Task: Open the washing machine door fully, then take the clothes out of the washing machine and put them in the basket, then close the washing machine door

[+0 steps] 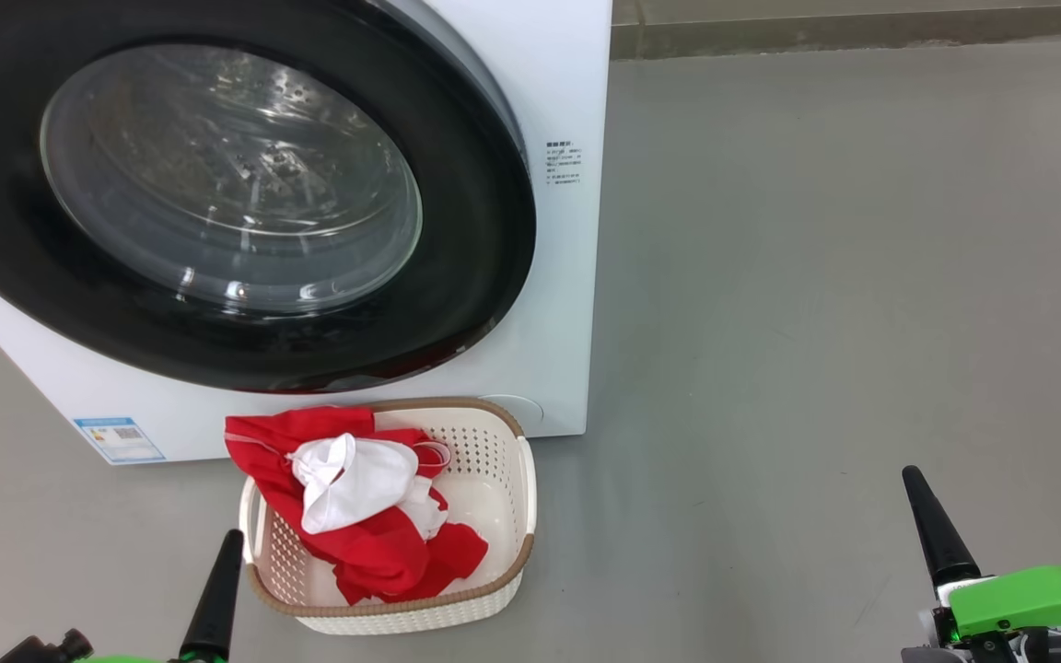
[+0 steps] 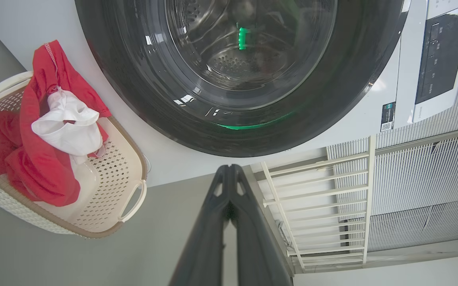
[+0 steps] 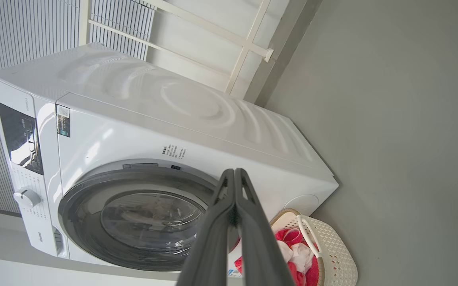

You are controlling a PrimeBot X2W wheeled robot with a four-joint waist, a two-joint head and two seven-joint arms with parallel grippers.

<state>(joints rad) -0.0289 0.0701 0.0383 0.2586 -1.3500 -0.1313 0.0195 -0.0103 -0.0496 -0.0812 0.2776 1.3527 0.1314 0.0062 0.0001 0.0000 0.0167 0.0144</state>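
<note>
The washing machine (image 1: 567, 276) stands on the floor with its door (image 1: 457, 304) shut flat against its front; the steel drum shows through the glass. In front of it sits the basket (image 1: 494, 552), holding the red and white clothes (image 1: 365, 506), part of which hangs over its back rim. My left gripper (image 1: 217, 589) is low at the left, just beside the basket, shut and empty. Far to the right of the basket, my right gripper (image 1: 931, 525) is shut and empty too. In the wrist views the left gripper (image 2: 229, 169) and right gripper (image 3: 233, 171) show fingers pressed together, pointing toward the machine.
Grey floor (image 1: 816, 322) stretches to the right of the machine, up to a wall base (image 1: 862, 32). A white slatted rack (image 2: 316, 198) and ribbed wall panels (image 2: 424, 178) stand behind the machine. The control panel (image 3: 20, 139) and a dial (image 3: 26, 197) sit on its front.
</note>
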